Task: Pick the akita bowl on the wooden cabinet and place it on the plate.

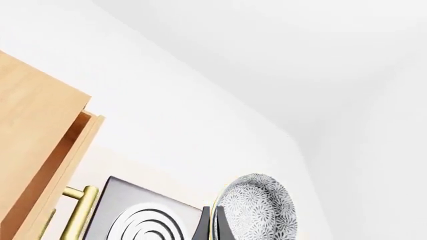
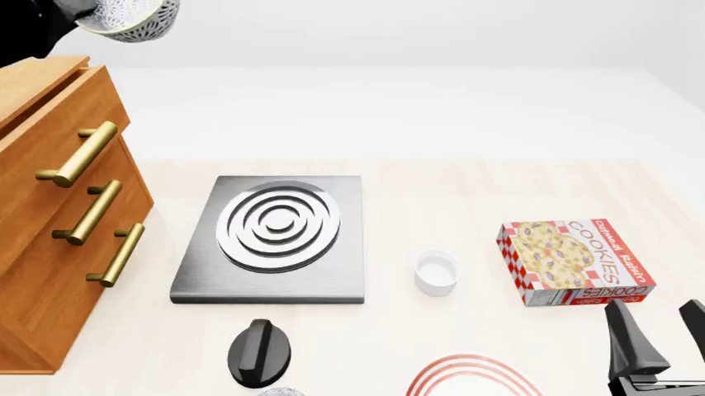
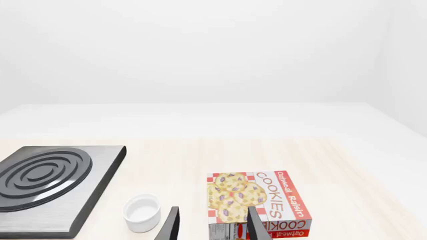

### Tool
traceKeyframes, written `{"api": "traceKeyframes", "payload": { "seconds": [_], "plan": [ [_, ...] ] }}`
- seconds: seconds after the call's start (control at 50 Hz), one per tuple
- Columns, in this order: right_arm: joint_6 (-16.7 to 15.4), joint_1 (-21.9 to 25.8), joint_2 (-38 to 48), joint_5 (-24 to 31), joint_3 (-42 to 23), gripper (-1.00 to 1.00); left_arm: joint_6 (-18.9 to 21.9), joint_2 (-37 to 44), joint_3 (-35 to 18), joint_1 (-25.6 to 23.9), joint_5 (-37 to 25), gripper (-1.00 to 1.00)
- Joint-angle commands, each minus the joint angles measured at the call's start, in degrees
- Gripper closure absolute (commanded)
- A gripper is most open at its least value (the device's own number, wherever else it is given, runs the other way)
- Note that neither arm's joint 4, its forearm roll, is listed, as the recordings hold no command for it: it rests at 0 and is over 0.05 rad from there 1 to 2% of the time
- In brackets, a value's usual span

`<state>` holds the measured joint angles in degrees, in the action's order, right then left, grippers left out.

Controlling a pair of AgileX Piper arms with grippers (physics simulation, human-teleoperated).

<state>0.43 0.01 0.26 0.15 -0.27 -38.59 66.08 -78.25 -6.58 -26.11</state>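
Left gripper (image 1: 215, 225) is clamped on the rim of the akita bowl (image 1: 259, 207), a round deep whitish-grey bowl with fine dark speckled lace pattern; one dark finger (image 1: 204, 227) shows against the wall, bowl tipped on its side in the wrist view. In the front view the bowl (image 2: 134, 18) hangs high at the frame's top left corner, above and clear of the top of the wooden cabinet (image 2: 49, 223), the large orange-brown chest with three brass bar handles. Not touching it.

Right gripper (image 3: 212, 225) idle, jaws parted, nothing between them; it sits low at the table's near right edge, aimed at the red-and-white cookies box (image 2: 575, 261).

Out from there: grey square stove with white rings (image 2: 276, 239) mid-table just right of the cabinet, small plain white cup (image 2: 437, 273) between stove and box, black knob-like object (image 2: 261, 350) near the front edge.

Plate (image 2: 468, 378), white with thin red concentric rings, is at the near edge, mostly cut off by the frame, well apart from the bowl.

Progress, my read: pick and lift done. Left: carry across over the stove toward the near edge, level the bowl, lower onto the plate, release. Roughly half remaining.
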Motion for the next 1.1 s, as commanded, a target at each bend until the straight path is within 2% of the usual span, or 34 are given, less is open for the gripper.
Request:
{"api": "traceKeyframes", "payload": {
  "seconds": [0.02, 0.68, 1.1],
  "plan": [
    [-0.01, 0.01, 0.0, 0.0, 0.0, -1.0, 0.06, -0.69, 1.35, -3.04, 0.93, 1.0],
    [-0.01, -0.01, 0.0, 0.0, 0.0, -1.0, 1.09, -3.26, 5.0, -9.68, -0.1, 1.0],
    [0.0, -0.01, -0.01, -0.01, 0.0, -1.0, 2.28, -4.26, 5.39, -13.73, -1.26, 1.0]
  ]
}}
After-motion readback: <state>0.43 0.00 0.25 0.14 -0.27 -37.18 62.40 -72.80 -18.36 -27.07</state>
